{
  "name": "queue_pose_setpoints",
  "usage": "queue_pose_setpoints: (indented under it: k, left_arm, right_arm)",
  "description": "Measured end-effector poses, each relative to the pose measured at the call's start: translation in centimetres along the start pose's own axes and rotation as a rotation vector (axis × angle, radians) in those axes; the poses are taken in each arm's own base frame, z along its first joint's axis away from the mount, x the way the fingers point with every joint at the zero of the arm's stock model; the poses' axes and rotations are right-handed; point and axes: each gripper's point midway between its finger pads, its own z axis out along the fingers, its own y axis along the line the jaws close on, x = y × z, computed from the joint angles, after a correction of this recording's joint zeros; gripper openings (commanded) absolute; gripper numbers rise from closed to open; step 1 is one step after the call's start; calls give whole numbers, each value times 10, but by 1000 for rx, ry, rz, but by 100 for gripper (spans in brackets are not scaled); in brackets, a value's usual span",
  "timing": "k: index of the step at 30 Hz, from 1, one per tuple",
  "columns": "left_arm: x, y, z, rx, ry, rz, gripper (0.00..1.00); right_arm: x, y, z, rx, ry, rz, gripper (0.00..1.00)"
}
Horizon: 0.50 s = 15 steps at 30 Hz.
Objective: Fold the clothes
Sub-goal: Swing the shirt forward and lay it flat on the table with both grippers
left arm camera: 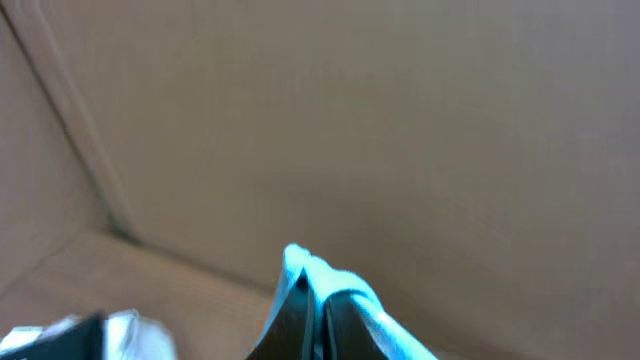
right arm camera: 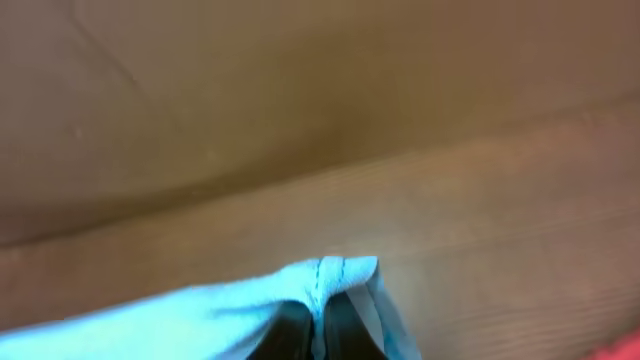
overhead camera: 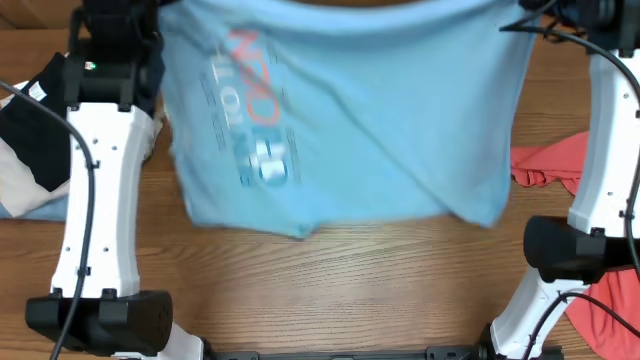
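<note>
The light sky-blue T-shirt (overhead camera: 350, 110) with white and red lettering hangs spread out above the table, held up at its two far corners. My left gripper (left arm camera: 314, 300) is shut on one corner of the blue cloth (left arm camera: 345, 290). My right gripper (right arm camera: 320, 320) is shut on the other corner, at a stitched hem (right arm camera: 320, 275). In the overhead view both grippers are at the top edge, mostly out of frame. The shirt's lower edge hangs near the table's middle. The coral-red T-shirt (overhead camera: 550, 165) lies bunched at the right, partly behind the right arm.
A black and white heap of clothes (overhead camera: 30, 140) lies at the left edge behind the left arm (overhead camera: 100, 170). More coral-red cloth (overhead camera: 610, 320) shows at the lower right by the right arm's base (overhead camera: 575, 250). The wooden table (overhead camera: 350, 290) shows below the shirt.
</note>
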Motion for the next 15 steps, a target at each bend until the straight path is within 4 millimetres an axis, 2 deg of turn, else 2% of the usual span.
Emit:
queue_pose_setpoints:
  k: [2,4,7,9,10,12,15]
  left_arm:
    - [-29,8,-3,27,-67,-46,4]
    - [-77,18,-18,69,-172,-87,4]
    - [-143,34,-56,115,-313,-118,4]
    - [-162,42,-81,129,-336,-118,4]
    - [-164,42,-91,139,-325,-114,4]
    - [-153,37,-104,173,-253,-103,4]
    - [-101,26,-104,209,-27,-88,4]
  right_arm:
    - [-20,5,-8,-20,-79,-1,4]
    - [-38,9,-24,-33,-150,-4,4]
    - [-55,12,-56,-39,-225,-9,4]
    - [-57,11,-73,-26,-237,-15,4]
    - [-52,9,-80,-16,-222,-18,4]
    - [-40,4,-84,8,-173,-23,4]
    - [-6,-6,-75,50,-33,-28,6]
